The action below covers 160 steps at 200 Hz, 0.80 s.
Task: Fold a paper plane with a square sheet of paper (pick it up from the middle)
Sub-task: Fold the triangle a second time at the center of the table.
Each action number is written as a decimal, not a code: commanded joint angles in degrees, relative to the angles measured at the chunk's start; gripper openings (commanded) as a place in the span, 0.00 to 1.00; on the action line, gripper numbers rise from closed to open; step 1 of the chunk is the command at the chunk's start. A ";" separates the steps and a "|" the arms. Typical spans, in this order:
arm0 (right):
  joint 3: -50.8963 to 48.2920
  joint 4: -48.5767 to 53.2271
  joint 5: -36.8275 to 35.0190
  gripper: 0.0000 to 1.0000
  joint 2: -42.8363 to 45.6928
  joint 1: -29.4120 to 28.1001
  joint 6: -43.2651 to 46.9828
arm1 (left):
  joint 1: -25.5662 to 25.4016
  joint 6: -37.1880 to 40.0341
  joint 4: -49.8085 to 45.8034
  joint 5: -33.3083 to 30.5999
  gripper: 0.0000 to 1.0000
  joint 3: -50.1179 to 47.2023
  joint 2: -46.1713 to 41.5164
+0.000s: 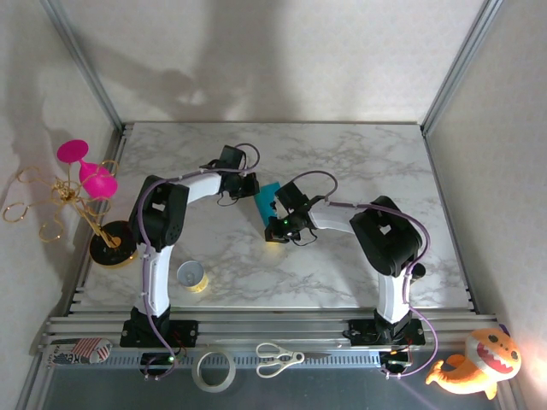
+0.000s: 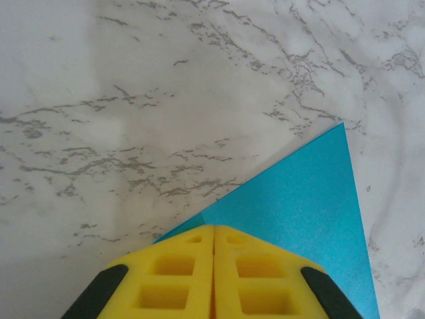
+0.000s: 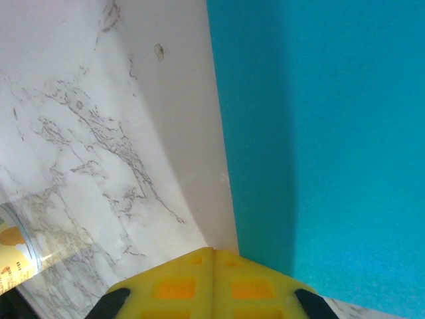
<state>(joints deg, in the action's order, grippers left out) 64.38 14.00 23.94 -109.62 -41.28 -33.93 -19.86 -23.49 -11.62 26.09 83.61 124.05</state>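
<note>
2 grippers are seen close together near the middle of the white marble table (image 1: 359, 154), with the square sheet of thin teal-blue paper (image 1: 266, 203) between them. The left gripper (image 2: 214, 229) has its yellow fingers pressed together, and the edge of the paper runs under their tips. The right gripper (image 3: 213, 251) is closed in the same way at another edge of the paper, where a pale strip and a shadow are seen beside the blue. Whether the paper is pinched or only pushed down cannot be told. The fingers are likely put together so that a thin tip is made for holding the sheet and pressing a fold. No plane shape is seen yet, so most of the folding is judged to be left. A small yellow can is set well apart, near the left arm.
</note>
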 commanded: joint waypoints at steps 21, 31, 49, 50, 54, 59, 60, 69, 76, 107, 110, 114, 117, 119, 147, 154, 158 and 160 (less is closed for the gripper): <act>-0.73 -2.36 -9.61 0.19 7.84 4.41 -0.61 | -0.80 3.15 -6.64 -0.16 0.14 4.61 -1.57; -0.12 -1.51 -11.33 0.20 7.03 5.72 0.31 | -0.94 0.95 -4.88 -0.42 0.20 3.85 -4.32; 2.04 -0.17 -12.77 0.22 4.41 7.38 2.46 | -0.98 -4.38 -0.23 -1.80 0.29 0.43 -9.72; 2.18 -0.14 -12.82 0.23 4.24 7.41 2.55 | -0.98 -4.64 -0.02 -1.95 0.29 0.24 -9.98; 2.84 0.08 -13.13 0.23 3.47 7.56 2.91 | -0.97 -5.63 0.65 -2.46 0.30 -0.55 -10.96; 3.80 0.63 -13.39 0.24 2.40 7.61 3.29 | -0.97 -7.03 1.20 -3.16 0.33 -1.45 -12.07; 3.99 0.70 -13.44 0.24 2.18 7.66 3.32 | -1.02 -7.33 1.31 -3.29 0.33 -1.62 -12.29; 6.01 2.20 -13.66 0.24 0.23 7.61 3.89 | -1.02 -9.41 2.07 -4.36 0.35 -3.32 -14.03; 7.21 3.32 -13.55 0.24 -1.27 7.60 3.96 | -1.14 -10.92 2.94 -4.93 0.37 -4.89 -15.40; 8.61 6.49 -14.15 0.24 -4.86 7.13 0.25 | -2.44 -15.60 6.45 -5.98 0.47 -11.98 -20.42; 8.46 6.67 -14.26 0.24 -4.97 7.05 -0.34 | -2.58 -16.01 6.62 -6.08 0.48 -12.54 -20.69; 8.16 6.85 -14.48 0.24 -5.06 6.83 -1.28 | -2.76 -16.53 6.83 -6.18 0.49 -13.22 -21.09; 7.84 6.95 -14.59 0.24 -5.07 6.67 -2.02 | -2.93 -16.86 7.13 -6.22 0.50 -13.78 -21.31; 7.62 6.93 -14.62 0.24 -5.03 6.63 -2.54 | -3.04 -17.10 7.27 -6.20 0.50 -14.10 -21.44; 2.46 5.05 -14.51 0.23 -2.93 4.88 -12.44 | -5.36 -19.55 9.53 -5.21 0.53 -17.28 -21.47; 0.60 3.74 -14.06 0.23 -1.90 4.47 -15.39 | -5.92 -19.93 9.89 -4.81 0.53 -17.63 -20.95; -0.36 2.63 -13.65 0.23 -1.21 4.23 -16.86 | -6.18 -20.15 10.29 -4.55 0.53 -17.84 -20.60; -0.87 2.09 -13.37 0.23 -0.85 4.20 -17.53 | -6.36 -20.25 10.45 -4.42 0.53 -17.93 -20.40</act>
<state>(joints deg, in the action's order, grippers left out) 69.71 14.94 10.22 -112.53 -34.81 -40.38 -24.10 -40.25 -4.05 21.17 67.26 102.80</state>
